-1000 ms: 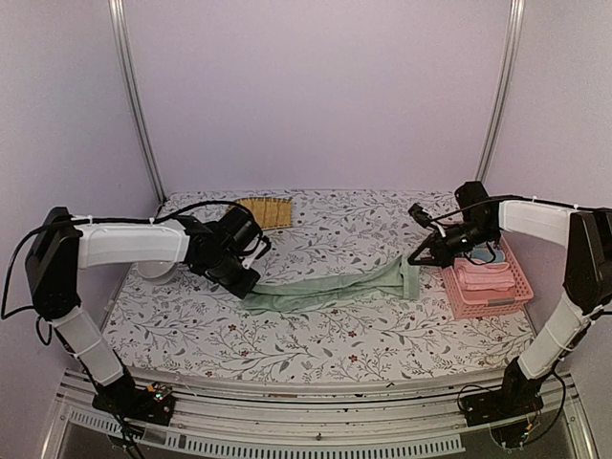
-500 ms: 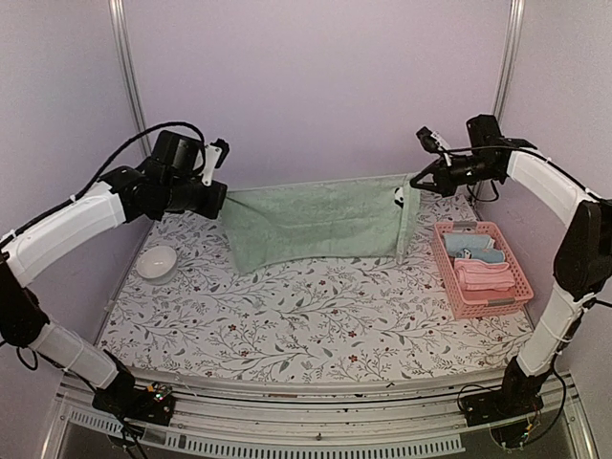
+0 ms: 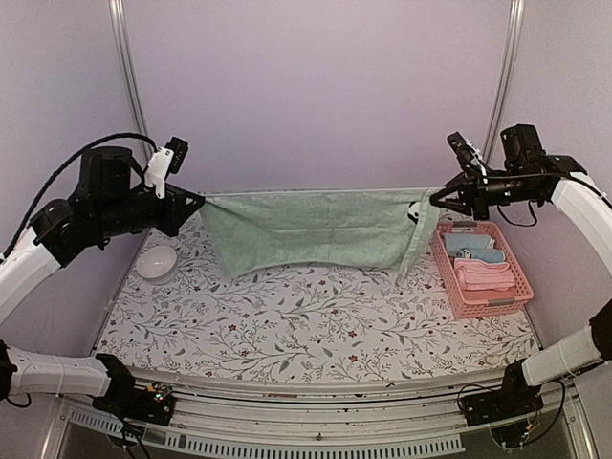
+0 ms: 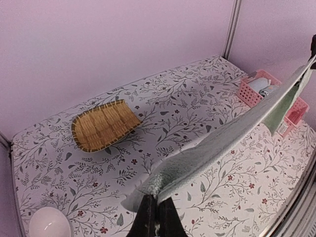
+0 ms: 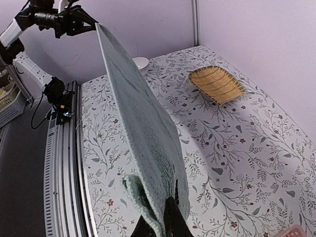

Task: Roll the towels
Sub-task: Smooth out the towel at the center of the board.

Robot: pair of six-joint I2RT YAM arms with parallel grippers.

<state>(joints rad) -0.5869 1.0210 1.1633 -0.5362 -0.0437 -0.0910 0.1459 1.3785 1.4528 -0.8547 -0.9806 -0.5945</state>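
Note:
A pale sage green towel (image 3: 311, 229) hangs stretched in the air between both arms, its lower edge sagging above the table. My left gripper (image 3: 198, 201) is shut on its left top corner, and the same towel (image 4: 222, 143) runs away from my left gripper (image 4: 157, 205) in the left wrist view. My right gripper (image 3: 432, 200) is shut on the right top corner, where a flap of towel (image 5: 148, 158) droops beside my right gripper (image 5: 165, 222). A pink towel (image 3: 483, 274) and a light blue towel (image 3: 470, 246) lie in the pink basket (image 3: 516, 287).
A white bowl (image 3: 157, 260) sits at the left on the floral tablecloth. A yellow-brown woven mat (image 4: 103, 124) lies near the back wall, hidden behind the towel in the top view. Metal posts (image 3: 130, 86) stand at the back corners.
Both arms have lifted the green towel off the table and drawn apart, so it went from a crumpled strip to a taut hanging sheet. The left arm swung up and left.

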